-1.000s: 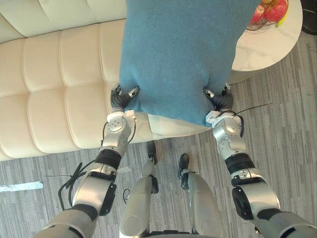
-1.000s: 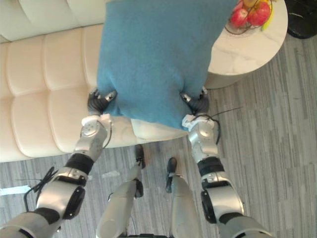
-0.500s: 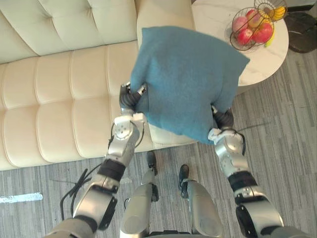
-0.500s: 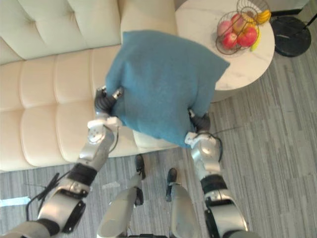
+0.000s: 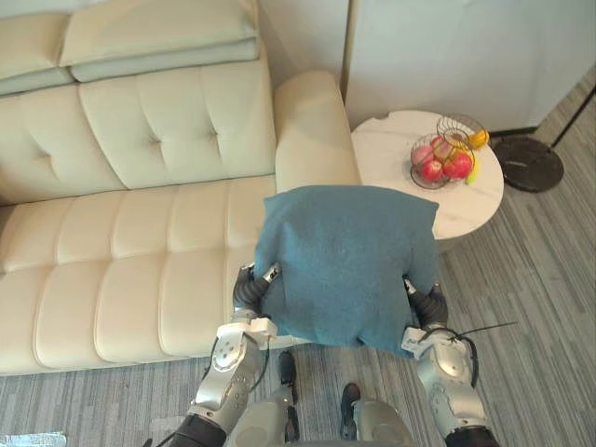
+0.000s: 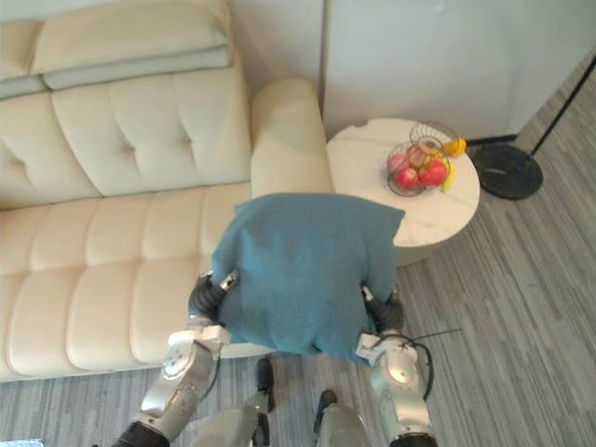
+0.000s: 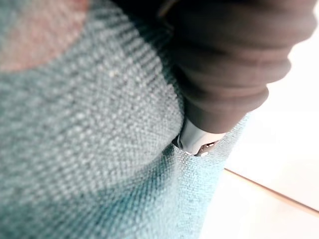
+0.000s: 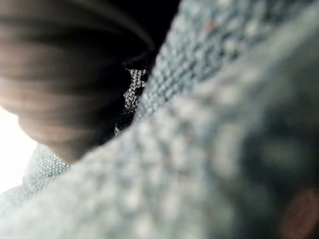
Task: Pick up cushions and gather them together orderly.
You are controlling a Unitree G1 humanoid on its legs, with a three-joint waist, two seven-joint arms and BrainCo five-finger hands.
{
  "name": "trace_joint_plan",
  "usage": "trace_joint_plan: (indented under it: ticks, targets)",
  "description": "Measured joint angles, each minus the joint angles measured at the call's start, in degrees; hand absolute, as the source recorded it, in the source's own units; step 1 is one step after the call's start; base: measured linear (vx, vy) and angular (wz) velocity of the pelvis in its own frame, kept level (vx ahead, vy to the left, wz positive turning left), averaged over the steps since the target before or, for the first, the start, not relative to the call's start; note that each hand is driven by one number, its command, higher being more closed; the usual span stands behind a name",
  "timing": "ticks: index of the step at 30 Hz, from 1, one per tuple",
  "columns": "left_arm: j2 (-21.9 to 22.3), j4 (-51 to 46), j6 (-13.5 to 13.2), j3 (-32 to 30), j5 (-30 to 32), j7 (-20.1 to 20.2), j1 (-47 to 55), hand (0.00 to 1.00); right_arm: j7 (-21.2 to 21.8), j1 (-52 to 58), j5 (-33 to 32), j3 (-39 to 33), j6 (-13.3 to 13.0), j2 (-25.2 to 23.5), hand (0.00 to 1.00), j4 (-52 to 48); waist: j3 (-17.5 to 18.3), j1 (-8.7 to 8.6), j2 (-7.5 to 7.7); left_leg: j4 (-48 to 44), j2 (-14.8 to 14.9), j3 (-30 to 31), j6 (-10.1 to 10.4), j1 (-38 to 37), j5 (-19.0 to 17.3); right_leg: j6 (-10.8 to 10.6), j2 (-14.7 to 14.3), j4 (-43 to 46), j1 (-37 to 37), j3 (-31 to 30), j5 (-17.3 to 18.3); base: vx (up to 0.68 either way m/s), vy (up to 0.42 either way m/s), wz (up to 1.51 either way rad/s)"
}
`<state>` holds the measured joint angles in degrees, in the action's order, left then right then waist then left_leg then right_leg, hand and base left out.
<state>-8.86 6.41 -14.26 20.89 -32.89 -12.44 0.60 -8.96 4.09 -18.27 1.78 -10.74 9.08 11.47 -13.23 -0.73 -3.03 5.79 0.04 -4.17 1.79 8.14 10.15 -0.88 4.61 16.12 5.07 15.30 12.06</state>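
Observation:
A blue knitted cushion (image 5: 346, 263) hangs in front of the right end of the cream sofa (image 5: 121, 270), held up between both hands. My left hand (image 5: 250, 291) grips its lower left edge, fingers and thumb curled onto the fabric. On the lower right edge my right hand (image 5: 424, 305) grips the same way. Both wrist views show the blue cloth (image 7: 99, 149) pressed close against each hand. Two padded cream headrests sit side by side along the top of the sofa back.
Right of the sofa's armrest (image 5: 312, 126) stands a round white side table (image 5: 391, 158) carrying a wire fruit basket (image 5: 445, 158). A black round lamp base (image 5: 526, 165) sits on the grey plank floor beyond it. A white wall runs behind.
The camera has pulled back, showing more of the sofa and the wall. The blue cushion now hangs higher, still held by both hands.

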Motion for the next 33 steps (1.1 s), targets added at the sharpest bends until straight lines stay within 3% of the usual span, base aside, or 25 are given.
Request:
trace_joint_plan:
  ticks: [2, 3, 4, 5, 6, 7, 9, 11, 12, 13, 15, 20, 22, 25, 26, 27, 29, 30, 32, 33]
  targets:
    - [0.0, -0.4, 0.0, 0.0, -0.2, 0.2, 0.0, 1.00, -0.1, 0.0, 0.2, 0.0, 0.0, 0.1, 1.00, -0.4, 0.3, 0.13, -0.07, -2.2, -0.4, 2.3, 1.3, 2.8, -1.0, 0.2, 0.3, 2.6, 1.9, 2.2, 1.0, -0.08, -0.058, 0.68]
    - [0.1, -0.4, 0.0, 0.0, -1.0, 0.2, 0.0, 1.00, -0.3, -0.1, 0.4, -0.1, 0.0, 0.1, 1.00, -0.8, 1.4, 0.14, -0.39, -3.4, -0.3, 1.6, 2.3, 5.5, -5.2, 1.0, 1.0, 2.9, 3.5, 3.8, 0.4, -0.10, -0.026, 0.84]
    - [0.3, -0.2, 0.1, -0.2, -1.2, 0.3, -0.3, 1.00, -0.4, -0.4, 0.6, -0.6, 0.0, -0.3, 1.00, -0.9, 2.4, 0.33, 0.67, -7.4, -0.7, -3.0, 0.9, 8.3, -8.2, 1.2, 3.1, 1.5, 4.9, 4.9, 0.0, -0.08, 0.015, 0.72]
    - [0.7, -0.1, 0.1, -0.1, -1.2, 0.3, -0.8, 1.00, -0.5, -1.0, 0.9, -1.3, 0.0, -0.3, 1.00, -1.0, 2.4, 0.38, 0.93, -14.8, -0.3, -7.4, -3.2, 10.9, -10.1, 1.5, 5.0, 1.5, 5.7, 6.0, -0.4, -0.05, 0.012, 0.77]
    - [0.8, -0.2, 0.1, 0.4, -1.7, 0.4, -0.9, 1.00, -0.7, -1.3, 0.9, -1.7, 0.1, -0.3, 1.00, -1.1, 2.6, 0.00, 0.71, -24.9, 2.0, -11.9, -5.0, 11.6, -11.8, 1.5, 6.8, 2.3, 5.6, 7.2, -0.5, -0.02, -0.011, 0.62]
    - [0.8, -0.2, 0.1, 0.4, -2.2, 0.4, -0.5, 1.00, -0.7, -1.2, 0.9, -1.7, 0.1, -0.4, 1.00, -1.1, 2.9, -0.15, 0.22, -27.8, 4.1, -13.2, -4.2, 10.7, -12.5, 1.5, 7.0, 2.6, 5.3, 7.7, -0.5, 0.02, -0.008, 0.49]
    - [1.5, -0.2, 0.1, 0.6, -2.4, 0.5, -0.1, 1.00, -0.8, -1.1, 0.9, -2.0, 0.3, -0.2, 1.00, -1.6, 4.6, -0.58, -2.18, -26.0, 8.6, -13.8, 0.4, 6.3, -15.9, 1.5, 6.3, 2.7, 4.2, 9.0, -0.5, 0.04, 0.117, 0.39]
    - [1.0, -0.1, -0.1, 1.7, -2.8, 0.8, -1.0, 1.00, -0.8, -1.2, 1.0, -3.6, 0.3, -0.9, 1.00, -1.6, 5.1, -1.80, -2.33, -18.6, 6.9, -14.8, 1.6, 3.2, -15.2, -0.2, 6.7, 1.3, 2.6, 10.6, -1.6, 0.03, 0.191, 0.74]
    - [0.5, -0.1, -0.1, 2.4, -3.2, 1.5, -1.2, 1.00, -0.8, -1.0, 1.7, -4.8, 0.3, -1.8, 1.00, -1.5, 6.0, -2.72, -1.33, -14.1, 5.5, -15.4, 1.4, 1.6, -13.5, -0.8, 7.6, 0.5, 2.1, 12.2, -2.0, 0.03, 0.152, 0.78]
    - [0.0, 0.0, -0.1, 2.8, -3.2, 1.5, -1.1, 1.00, -0.8, -1.0, 2.6, -5.4, 0.3, -2.5, 1.00, -1.5, 6.4, -2.62, -0.19, -11.4, 4.5, -15.8, 1.1, 0.6, -11.8, -1.3, 7.8, -0.9, 1.2, 12.6, -3.2, 0.03, 0.180, 0.64]
    - [-0.1, 1.1, 0.1, 3.2, -3.2, 1.5, -0.8, 1.00, -0.8, -0.8, 2.6, -5.6, 0.3, -2.6, 1.00, -1.5, 6.7, -2.37, 0.38, -9.5, 3.8, -15.6, 0.8, -0.9, -11.1, -2.1, 7.6, -3.2, -0.8, 12.4, -5.1, 0.02, 0.150, 0.22]
    - [-0.8, 1.6, 1.2, 3.1, -3.2, 1.9, 1.8, 1.00, -0.7, -0.7, 2.6, -5.2, 0.7, -3.2, 1.00, -0.5, 6.9, -2.00, 0.62, -8.7, 3.3, -16.2, 0.7, -2.1, -11.0, -2.7, 7.0, -6.4, -2.3, 9.8, -10.2, 0.00, 0.129, -0.03]
    - [-0.8, 1.6, 1.4, 3.1, -3.2, 2.3, 2.9, 1.00, -0.7, -0.4, 2.6, -4.9, 0.7, -3.3, 1.00, 0.9, 6.9, -1.98, 1.01, -8.6, 3.0, -16.4, 0.7, -2.1, -11.1, -2.6, 7.5, -5.1, -1.7, 8.9, -10.5, -0.02, 0.097, -0.01]
    - [-0.9, 1.6, 2.5, 3.1, -3.0, 3.0, 4.8, 1.00, -0.6, 1.8, 2.6, -4.9, 1.7, -3.4, 1.00, 1.9, 6.5, -1.78, 1.39, -7.3, 2.4, -15.2, -1.4, -2.7, -12.5, -2.1, 9.1, 5.9, 2.7, 5.3, -10.2, -0.07, 0.099, 0.19]
    - [-1.0, 1.6, 2.9, 3.1, -2.5, 3.1, 5.8, 1.00, -0.5, 2.8, 2.5, -4.9, 1.8, -3.8, 1.00, 2.8, 5.8, -2.11, 2.39, -6.9, 1.6, -13.6, -2.2, -4.3, -12.9, -0.9, 9.9, 14.9, 6.0, 0.1, -10.8, -0.02, 0.066, 0.54]
    - [-1.2, 1.6, 3.3, 3.1, -2.0, 3.1, 6.4, 1.00, -0.4, 4.0, 2.4, -4.9, 1.9, -4.2, 1.00, 3.6, 5.7, -2.66, 2.78, -6.9, 1.8, -11.3, -2.7, -4.7, -12.8, -1.0, 8.2, 19.1, 9.3, -4.4, -7.1, 0.02, 0.053, 0.76]
    - [-1.2, 1.6, 3.4, 2.6, -1.9, 3.1, 6.2, 1.00, -0.4, 5.0, 2.4, -4.9, 1.9, -5.3, 1.00, 3.6, 5.4, -2.80, 3.38, -6.8, 2.5, -8.7, -2.8, -4.0, -12.7, -2.1, 3.2, 16.6, 11.4, -7.1, -2.5, 0.07, -0.037, 0.78]
    - [-1.3, 1.9, 3.4, 2.5, -1.5, 3.2, 6.2, 1.00, -0.2, 5.2, 2.4, -5.1, 1.8, -5.5, 1.00, 3.5, 5.3, -2.95, 3.69, -7.0, 2.0, -6.5, -3.2, -3.6, -12.3, -2.6, 0.8, 12.3, 11.5, -8.0, -1.9, 0.07, -0.076, 0.86]
    - [-1.2, 2.0, 3.5, 2.8, -0.8, 3.3, 6.1, 1.00, -0.2, 5.9, 2.4, -5.2, 1.8, -5.3, 1.00, 2.9, 5.7, -3.51, 4.36, -7.4, 0.3, -3.4, -3.2, -3.0, -12.3, -2.2, -0.6, 7.4, 10.9, -9.2, -1.6, 0.07, -0.072, 1.10]
    - [-1.0, 2.1, 3.5, 3.6, -0.7, 3.7, 5.4, 1.00, -0.2, 6.9, 2.3, -5.9, 1.7, -5.0, 1.00, 1.9, 6.2, -4.44, 5.35, -9.3, -2.3, -0.6, -3.2, -1.8, -12.9, -0.3, -0.5, 4.1, 10.0, -11.1, -1.6, 0.11, -0.104, 1.69]
